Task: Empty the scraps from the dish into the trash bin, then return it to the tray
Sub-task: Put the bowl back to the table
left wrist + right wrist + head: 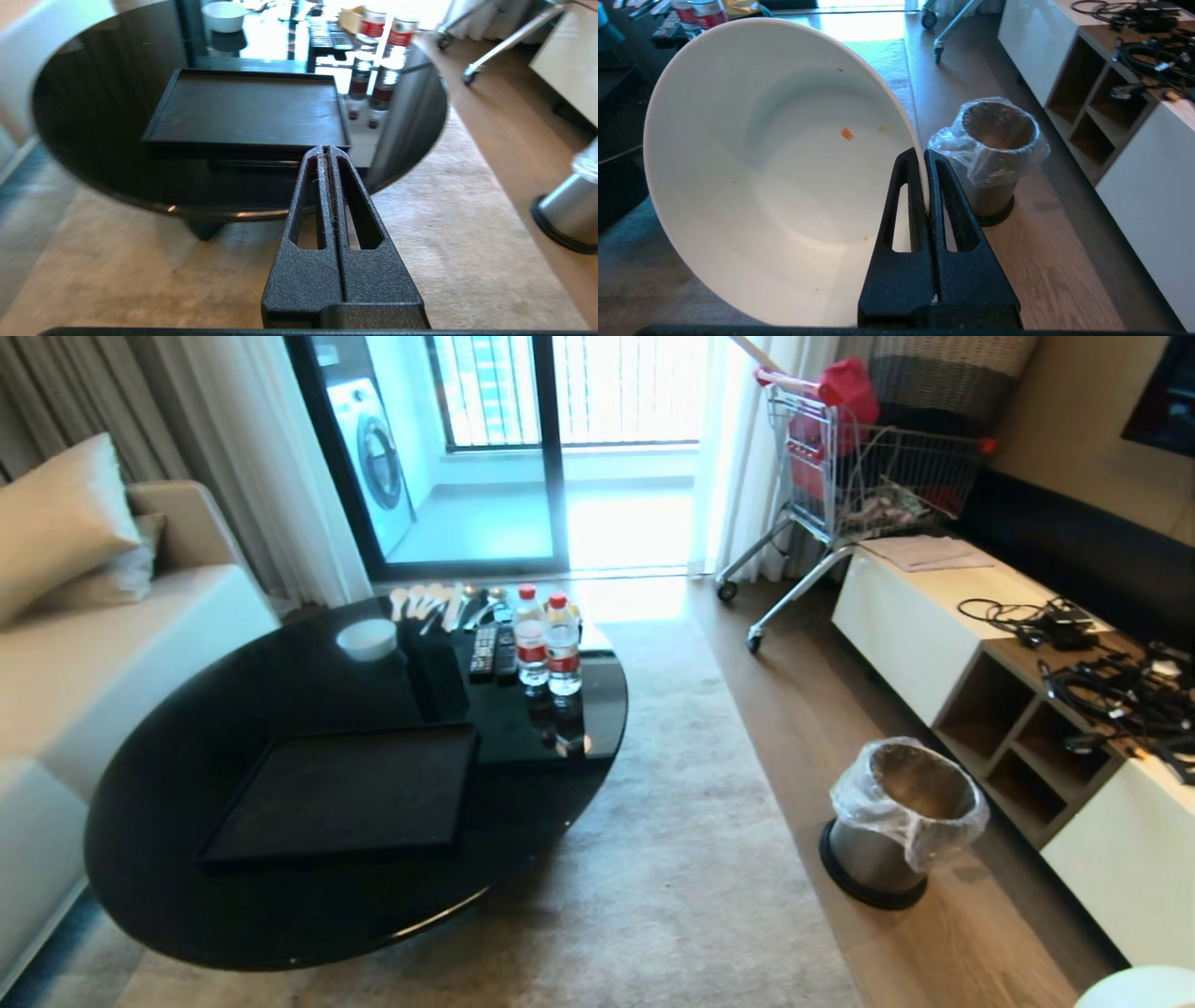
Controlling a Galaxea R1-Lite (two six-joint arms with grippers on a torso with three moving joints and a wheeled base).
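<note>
Head view: black tray (pixel 345 793) bare on round table (pixel 187 896); lined trash bin (pixel 901 821) on floor, well apart; edge of dish (pixel 1134 989) at lower right corner. Left wrist view: left gripper (pixel 328 150), jaws pressed together, holding nothing. Right wrist view: right gripper (pixel 923 154) pinching dish rim, dish tilted, nearly clean, a few orange scraps (pixel 847 134) clinging. Emptying apparently done; return to tray outstanding.
</note>
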